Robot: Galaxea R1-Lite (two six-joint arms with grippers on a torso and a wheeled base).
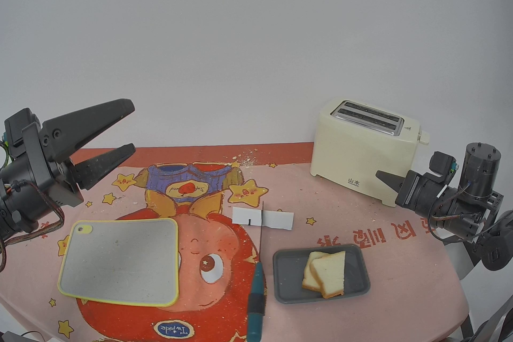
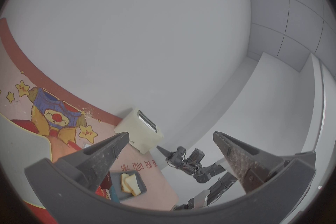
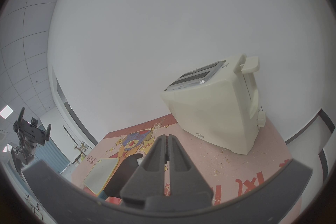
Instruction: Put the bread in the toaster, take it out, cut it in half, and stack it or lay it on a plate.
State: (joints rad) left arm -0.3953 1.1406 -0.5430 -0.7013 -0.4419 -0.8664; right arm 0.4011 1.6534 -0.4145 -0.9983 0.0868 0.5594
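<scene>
Two slices of bread (image 1: pixel 325 272) lie overlapping on a dark grey plate (image 1: pixel 288 279) at the front right of the table; they also show in the left wrist view as bread (image 2: pixel 129 184). The cream toaster (image 1: pixel 366 148) stands at the back right, both slots empty and its lever (image 3: pixel 250 64) up. A teal-handled knife (image 1: pixel 257 295) lies left of the plate, blade pointing away. My left gripper (image 1: pixel 128 128) hangs open above the table's left edge, nothing between its fingers. My right gripper (image 1: pixel 386 178) is shut and empty, beside the toaster's right front corner.
A grey cutting board (image 1: pixel 120 260) with a yellow rim lies at the front left. A white paper strip (image 1: pixel 263 217) rests under the knife blade at mid-table. Crumbs dot the cloth near the toaster. The wall runs close behind the table.
</scene>
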